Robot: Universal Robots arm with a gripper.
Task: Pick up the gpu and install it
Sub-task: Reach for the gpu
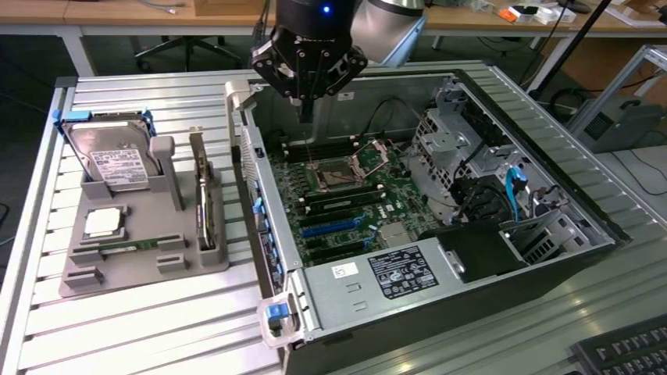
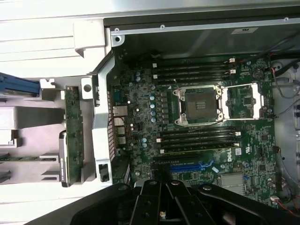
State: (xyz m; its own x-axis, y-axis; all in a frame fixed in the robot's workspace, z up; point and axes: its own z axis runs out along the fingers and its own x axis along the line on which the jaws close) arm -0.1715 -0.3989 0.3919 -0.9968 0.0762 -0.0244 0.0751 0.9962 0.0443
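The gpu (image 1: 202,199) stands on edge in a slot of the grey holder (image 1: 146,272), on the exterior view's left beside the open computer case (image 1: 583,226). In the wrist view the gpu (image 2: 71,136) is a thin card with a metal bracket strip, just outside the case wall. My gripper (image 1: 304,109) hangs above the far end of the motherboard (image 1: 349,195), to the right of the gpu in the exterior view and apart from it. Its fingers are shut with nothing between them. The black gripper (image 2: 161,197) sits over the memory slots.
On the holder there is also a hard drive (image 1: 117,160), a processor chip (image 1: 102,223) and a memory stick (image 1: 125,248). Inside the case are the open processor socket (image 2: 199,104), a power supply (image 1: 401,273) and drive cages (image 1: 458,148). A keyboard (image 1: 625,351) lies at the near right.
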